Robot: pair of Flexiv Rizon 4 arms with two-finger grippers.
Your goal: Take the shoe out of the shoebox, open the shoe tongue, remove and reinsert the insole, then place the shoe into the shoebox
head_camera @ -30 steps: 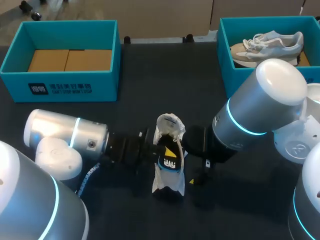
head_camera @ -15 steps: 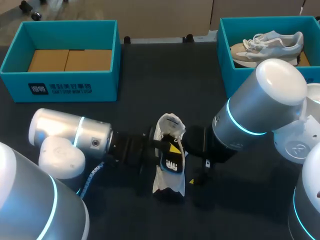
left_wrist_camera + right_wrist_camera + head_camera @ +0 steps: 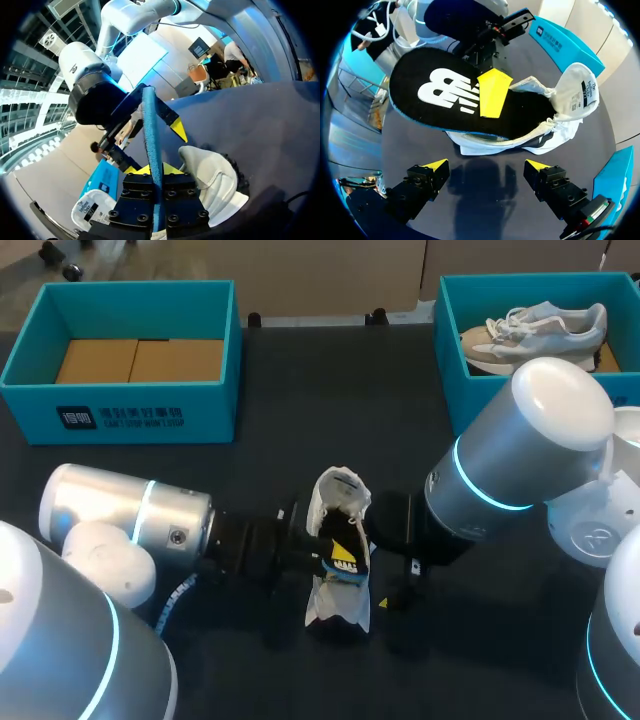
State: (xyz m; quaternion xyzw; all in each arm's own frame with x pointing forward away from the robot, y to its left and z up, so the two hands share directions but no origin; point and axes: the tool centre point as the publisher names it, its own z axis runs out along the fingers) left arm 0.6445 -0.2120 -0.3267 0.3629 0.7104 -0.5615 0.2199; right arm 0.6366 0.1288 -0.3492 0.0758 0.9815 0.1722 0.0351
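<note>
Left end effector (image 3: 343, 552): pinching the insole (image 3: 445, 95), drawn back a little after a brief nudge toward the right arm.
Lodged by one end inside the shoe (image 3: 338, 608), resting mid-worktop (image 3: 300, 390) between both arms; slanting out otherwise. Right end effector (image 3: 485, 167): fingers spread, beside the shoe, unmoved. Probably midway through the insole step; return to the shoebox (image 3: 120, 410) not yet begun.

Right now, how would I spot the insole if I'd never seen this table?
At the middle of the dark table lies a white shoe. The insole is the flat black slab at its opening, pinched by the left gripper. Its big white logo and thin blue edge set it apart from the shoe.
</note>
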